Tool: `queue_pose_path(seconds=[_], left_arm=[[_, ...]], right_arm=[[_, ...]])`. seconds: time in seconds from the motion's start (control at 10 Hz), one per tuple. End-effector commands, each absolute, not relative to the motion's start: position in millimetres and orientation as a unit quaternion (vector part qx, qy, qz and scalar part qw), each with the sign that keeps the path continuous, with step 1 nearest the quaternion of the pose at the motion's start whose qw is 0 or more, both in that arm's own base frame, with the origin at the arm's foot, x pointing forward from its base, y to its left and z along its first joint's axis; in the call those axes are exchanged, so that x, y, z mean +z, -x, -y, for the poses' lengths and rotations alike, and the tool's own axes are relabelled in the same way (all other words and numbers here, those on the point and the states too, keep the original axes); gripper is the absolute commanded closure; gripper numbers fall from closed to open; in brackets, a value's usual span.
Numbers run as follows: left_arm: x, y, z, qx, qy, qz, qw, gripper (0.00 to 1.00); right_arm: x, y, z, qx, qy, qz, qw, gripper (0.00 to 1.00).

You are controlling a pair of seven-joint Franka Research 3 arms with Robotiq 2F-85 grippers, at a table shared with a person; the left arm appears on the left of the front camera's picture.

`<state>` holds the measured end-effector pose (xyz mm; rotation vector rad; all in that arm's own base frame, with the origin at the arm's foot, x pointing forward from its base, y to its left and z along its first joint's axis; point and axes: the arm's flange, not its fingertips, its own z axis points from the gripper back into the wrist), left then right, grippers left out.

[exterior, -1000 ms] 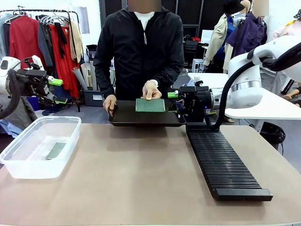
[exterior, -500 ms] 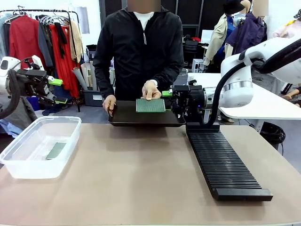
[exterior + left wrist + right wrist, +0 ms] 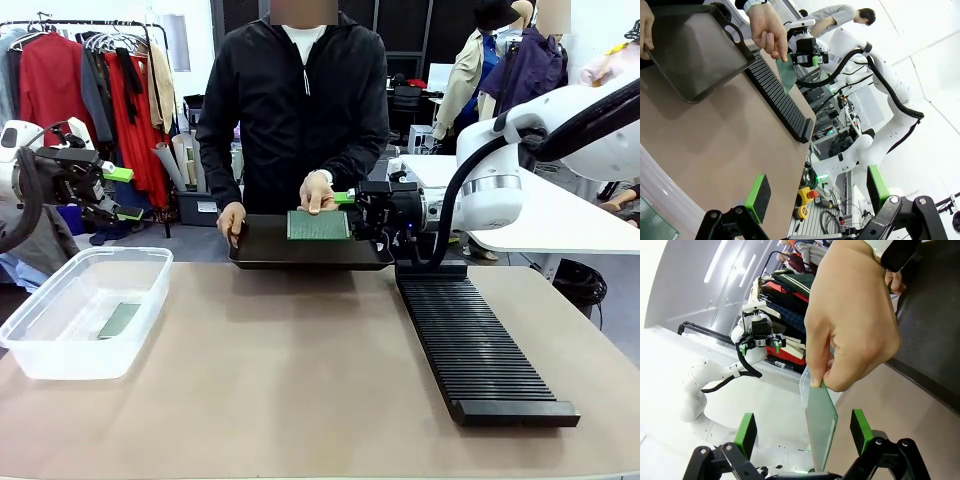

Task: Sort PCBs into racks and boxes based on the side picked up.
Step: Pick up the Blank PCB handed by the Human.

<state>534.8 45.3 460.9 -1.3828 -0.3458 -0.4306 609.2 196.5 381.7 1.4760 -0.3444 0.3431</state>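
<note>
**Position of the work piece.** A thin, flat, green rectangular circuit board (image 3: 821, 422) stands on edge above a shallow black tray with a raised rim (image 3: 270, 245) at the far side of the tan table (image 3: 300, 370). The person's hand (image 3: 852, 325) pinches it by the top edge. In the front view its lighter, speckled face looks toward the robot and its long axis runs level, across the table.

**Right pincer.** The right gripper (image 3: 802, 432) is level with the board's right short edge, jaws fully spread and holding nothing. In the right wrist view the board's near end lies in the gap between the two green pads (image 3: 746, 432), edge-on to them, touching neither and closer to one pad than the other. The approach line thus follows the board's long axis. A straight close should clamp both faces, though the off-centre board may be nudged first.

**Left pincer.** The left gripper (image 3: 118, 192) hangs well apart at the table's left, jaws spread and empty, above the clear plastic rectangular tub (image 3: 60, 350). A second green board (image 3: 120, 320) lies flat on the tub floor. The right arm is by far the nearer.

**Clearances.** The person's fingertips sit just above the grip zone. The tray rim lies just below it. The long black slotted rack (image 3: 478, 345) lies on the table just to the right, running toward the robot, with open table between it and the tub.
</note>
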Motion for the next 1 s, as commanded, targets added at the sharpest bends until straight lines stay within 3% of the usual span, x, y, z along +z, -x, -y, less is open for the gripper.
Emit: queue_pose_path(seconds=[0.0,0.3,0.5,0.9], left_arm=[[462.6,-534.0,-46.0,-0.195,0.631,0.162,0.734,0.00],[462.6,-534.0,-46.0,-0.195,0.631,0.162,0.734,0.00],[462.6,-534.0,-46.0,-0.195,0.631,0.162,0.734,0.00],[462.6,-534.0,-46.0,-0.195,0.631,0.162,0.734,0.00]], right_arm=[[386.8,-619.2,-205.0,0.134,-0.669,0.158,0.714,0.00],[386.9,-619.6,-206.6,0.137,-0.667,0.147,0.717,0.03],[386.5,-619.2,-207.8,0.141,-0.667,0.142,0.718,0.17],[387.0,-619.4,-208.5,0.144,-0.664,0.137,0.721,0.66]])
